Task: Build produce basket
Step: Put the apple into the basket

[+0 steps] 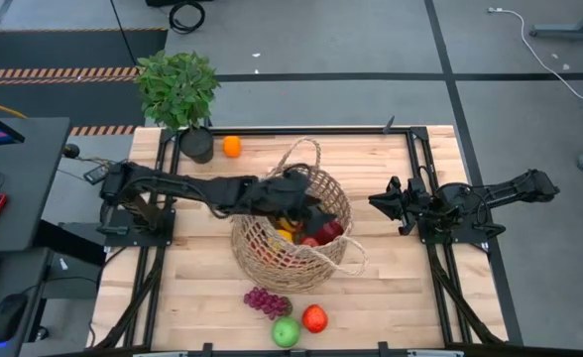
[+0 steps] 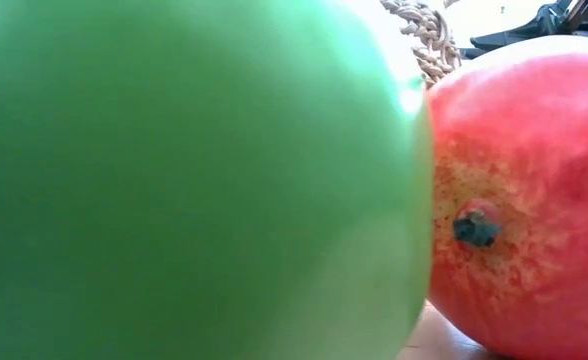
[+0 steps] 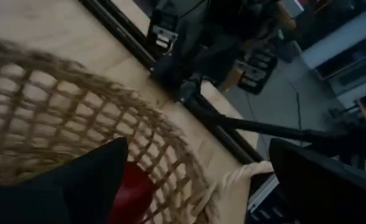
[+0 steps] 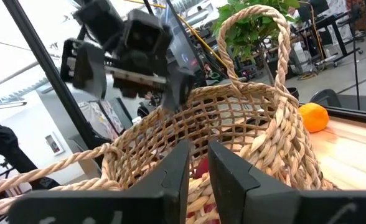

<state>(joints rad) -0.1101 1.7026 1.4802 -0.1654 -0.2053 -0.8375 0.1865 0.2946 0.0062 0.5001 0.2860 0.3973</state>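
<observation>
Left hand (image 1: 323, 222), fingers spread, empty, over the basket (image 1: 262, 253): we lift straight up, clearing rim and handle.

We see the basket (image 1: 296, 233) of rough, open-woven tan wicker on a pale, matt wooden tabletop (image 1: 391, 288); the green apple (image 2: 194, 180) looks smooth and glossy, the red apple (image 2: 534, 200) faintly speckled.

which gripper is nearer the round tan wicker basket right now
Left. The left gripper is open over the round tan wicker basket, just above the produce inside. The right gripper is slightly open and waits off the basket's right side, clear of the rim.
</observation>
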